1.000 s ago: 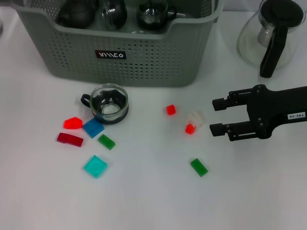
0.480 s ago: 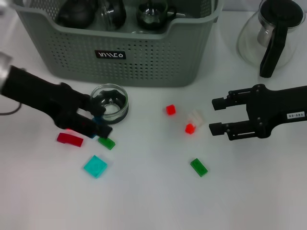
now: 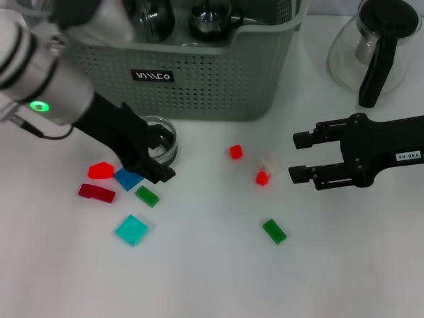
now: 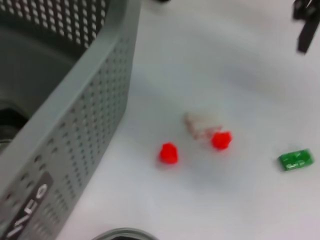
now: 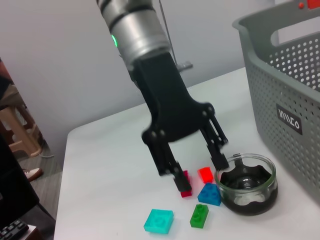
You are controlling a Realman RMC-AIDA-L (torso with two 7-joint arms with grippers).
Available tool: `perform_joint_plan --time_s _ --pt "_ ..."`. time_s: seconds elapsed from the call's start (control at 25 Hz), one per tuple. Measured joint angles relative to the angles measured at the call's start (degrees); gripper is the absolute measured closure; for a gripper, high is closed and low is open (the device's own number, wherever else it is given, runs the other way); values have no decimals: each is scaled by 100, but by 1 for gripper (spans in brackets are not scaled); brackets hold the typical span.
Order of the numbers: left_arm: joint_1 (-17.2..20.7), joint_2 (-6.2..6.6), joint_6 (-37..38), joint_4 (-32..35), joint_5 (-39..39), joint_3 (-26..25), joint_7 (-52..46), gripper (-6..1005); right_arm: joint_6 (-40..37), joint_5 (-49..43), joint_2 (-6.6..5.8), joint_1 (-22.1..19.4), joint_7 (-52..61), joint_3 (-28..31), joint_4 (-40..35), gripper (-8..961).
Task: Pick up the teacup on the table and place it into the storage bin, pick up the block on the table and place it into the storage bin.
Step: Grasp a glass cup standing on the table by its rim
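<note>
The teacup (image 3: 163,140) (image 5: 246,185), clear glass in a dark holder, stands just in front of the grey-green storage bin (image 3: 199,86) (image 5: 290,95). My left gripper (image 3: 158,156) (image 5: 199,172) is open and just above the cup. One finger is near the cup's rim, the other is over the blue block (image 3: 128,179). The cup's rim shows at the edge of the left wrist view (image 4: 122,234). My right gripper (image 3: 298,158) is open and level, just right of a pale block (image 3: 268,162) and a small red block (image 3: 262,177).
More blocks lie loose: red (image 3: 101,170), dark red (image 3: 97,193), green (image 3: 147,196), cyan (image 3: 132,230), small red (image 3: 236,152), green (image 3: 274,231). The bin holds dark teaware. A glass teapot (image 3: 377,50) with a black handle stands at the back right.
My left arm has swung in from the left and moved down and right, so its open gripper now is just above the teacup. The right arm has barely moved.
</note>
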Motion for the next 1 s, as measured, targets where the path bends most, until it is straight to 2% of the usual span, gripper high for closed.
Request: perform_joint_plan --time_s 0.2,0.4,0.56,0.84,1.0 --pt "-13 -17 -540 -114 303 681 -285 336 -1 -18 0 30 1 14 70 240" --pt "-13 -10 -871 -230 491 1031 -446 354 10 -21 -8 18 -7 23 70 242" --pt "-20 -11 -791 -386 597 1151 -468 369 18 -18 -9 4 -8 23 70 240" --pt "4 -15 -205 -385 618 1177 -478 394 -15 -12 -18 -9 5 23 69 240" --pt "44 -28 -361 -328 624 1201 -548 408 -13 -1 -17 -2 10 23 69 239"
